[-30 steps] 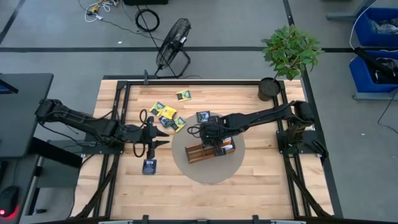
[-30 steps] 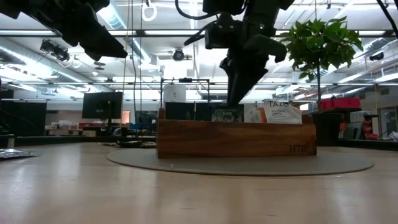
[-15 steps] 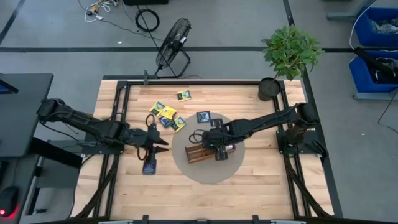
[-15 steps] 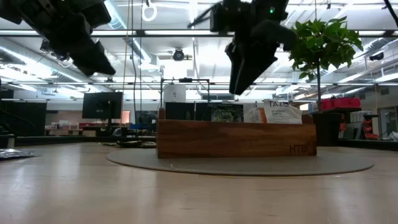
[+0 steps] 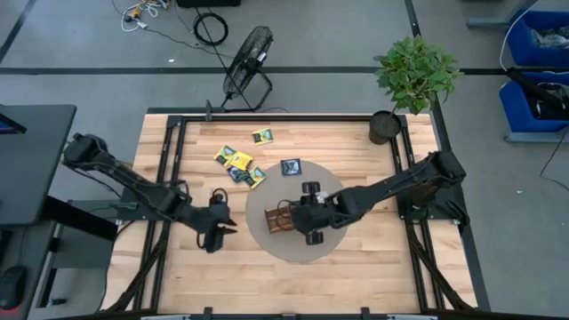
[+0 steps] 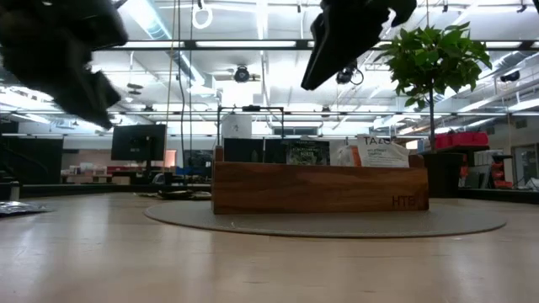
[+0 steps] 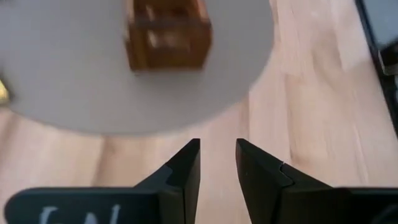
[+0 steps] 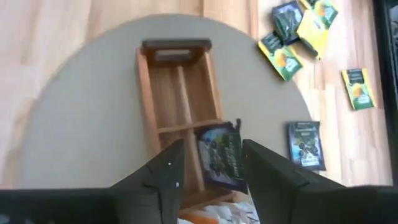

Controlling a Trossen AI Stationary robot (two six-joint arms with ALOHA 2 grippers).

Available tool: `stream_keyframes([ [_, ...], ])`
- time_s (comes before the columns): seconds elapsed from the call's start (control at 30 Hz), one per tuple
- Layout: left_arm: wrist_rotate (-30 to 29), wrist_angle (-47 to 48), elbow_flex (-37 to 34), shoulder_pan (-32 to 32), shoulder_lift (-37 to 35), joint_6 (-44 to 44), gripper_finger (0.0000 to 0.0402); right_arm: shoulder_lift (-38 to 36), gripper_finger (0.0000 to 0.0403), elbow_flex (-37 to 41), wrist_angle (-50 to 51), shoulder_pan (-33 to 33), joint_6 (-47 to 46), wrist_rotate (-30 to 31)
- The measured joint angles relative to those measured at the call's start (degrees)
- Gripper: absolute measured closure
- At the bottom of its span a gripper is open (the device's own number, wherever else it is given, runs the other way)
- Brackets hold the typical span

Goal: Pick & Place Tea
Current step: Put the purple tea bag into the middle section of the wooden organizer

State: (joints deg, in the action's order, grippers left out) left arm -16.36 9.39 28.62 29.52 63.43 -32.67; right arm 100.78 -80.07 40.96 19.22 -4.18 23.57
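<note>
The brown three-compartment wooden tray stands on a round grey mat. A dark tea sachet stands tilted in one compartment, with orange-and-white sachets beside it. My right gripper hangs open above that compartment, well clear of the tray in the low view. Loose yellow-and-green sachets and a dark one lie flat on the table's far part. My left gripper hovers over bare wood left of the mat, fingers a little apart with nothing between them. It hides the table below it.
A potted plant stands at the table's far right corner. A black frame rail runs along the left side. Bare wood lies along the near edge. A fan and cables lie on the floor beyond the table.
My right gripper has risen from the tray's top and drifted toward the near edge. My left gripper has moved toward the near edge and come down over the spot where a dark sachet lay, which it now covers in the high view.
</note>
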Motion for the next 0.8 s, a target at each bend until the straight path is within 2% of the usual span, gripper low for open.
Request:
stream_keyframes([
  [0.2,0.0,3.1,0.0,6.9,0.7,-9.0,0.0301,0.1,0.0237,3.2,-7.2,3.3,-2.9,1.2],
  [0.4,-1.8,3.1,0.0,15.3,1.1,-11.1,0.0301,0.3,0.0237,8.3,-18.3,5.4,-3.0,2.9],
  [0.63,-2.8,8.7,0.0,19.0,7.2,-16.9,0.0301,0.3,0.0237,11.0,-23.1,5.6,-5.4,4.0],
  [0.8,-2.5,8.2,0.0,19.6,12.1,-18.1,0.0301,0.3,0.0237,11.3,-23.6,5.6,-5.9,4.5],
])
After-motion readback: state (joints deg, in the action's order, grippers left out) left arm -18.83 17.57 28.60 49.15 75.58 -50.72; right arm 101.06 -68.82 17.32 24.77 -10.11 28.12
